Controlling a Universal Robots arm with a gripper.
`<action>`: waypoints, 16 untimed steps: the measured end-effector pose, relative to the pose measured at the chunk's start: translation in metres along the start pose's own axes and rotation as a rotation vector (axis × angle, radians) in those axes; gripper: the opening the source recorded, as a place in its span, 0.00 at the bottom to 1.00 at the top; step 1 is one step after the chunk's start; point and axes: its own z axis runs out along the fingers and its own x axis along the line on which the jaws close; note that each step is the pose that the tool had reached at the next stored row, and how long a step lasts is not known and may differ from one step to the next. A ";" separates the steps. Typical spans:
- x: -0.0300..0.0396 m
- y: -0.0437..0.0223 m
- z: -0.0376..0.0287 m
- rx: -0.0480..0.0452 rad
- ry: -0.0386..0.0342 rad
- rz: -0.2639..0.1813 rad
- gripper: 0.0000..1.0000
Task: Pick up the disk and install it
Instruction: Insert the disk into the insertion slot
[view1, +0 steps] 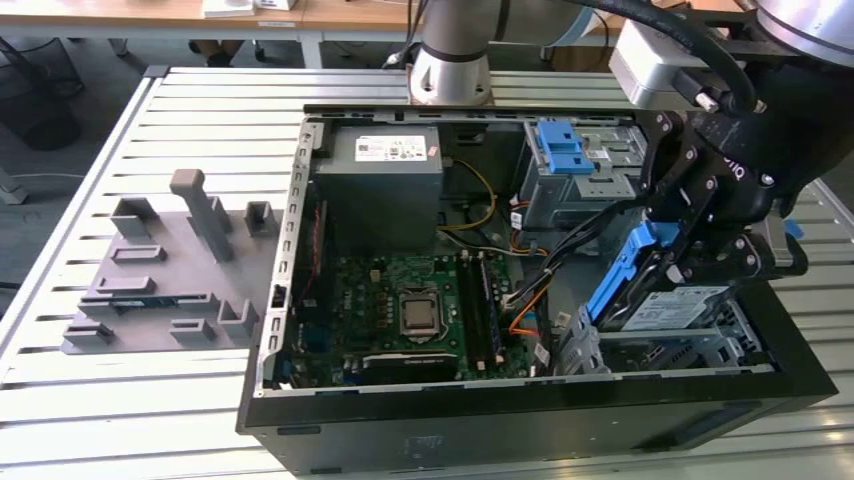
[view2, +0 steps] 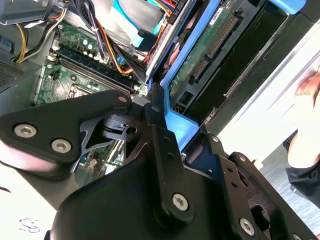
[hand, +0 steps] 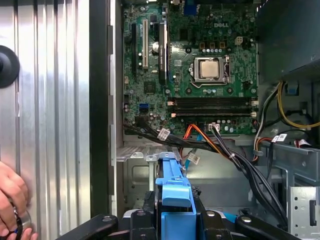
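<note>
The disk (view1: 667, 305), a silver drive in a blue plastic carrier, hangs tilted with one end dipping into the metal drive bay (view1: 727, 345) at the case's front corner, on the exterior view's right. My gripper (view1: 697, 262) is shut on it from above, black fingers clamping the blue frame. The first wrist view shows the blue carrier (hand: 175, 197) pinched between the two fingers (hand: 142, 217). The second wrist view shows the disk's green circuit-board underside (view2: 205, 50) and the blue frame (view2: 180, 125) beside the gripper's black linkage.
The open computer case (view1: 534, 420) holds a motherboard (view1: 407, 305), a grey power-supply box (view1: 380, 175), a light-blue latch (view1: 567, 150) and loose cables (hand: 235, 155) near the bay. A grey fixture plate (view1: 160, 270) lies on the slatted table. A person's hand (hand: 12, 197) rests outside the case.
</note>
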 end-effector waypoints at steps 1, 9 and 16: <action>0.0000 0.0000 0.0006 0.0000 -0.0001 0.000 0.36; 0.0000 -0.0001 0.0053 0.0000 0.0000 0.000 0.36; -0.0001 -0.0002 0.0091 0.0000 0.0000 0.000 0.36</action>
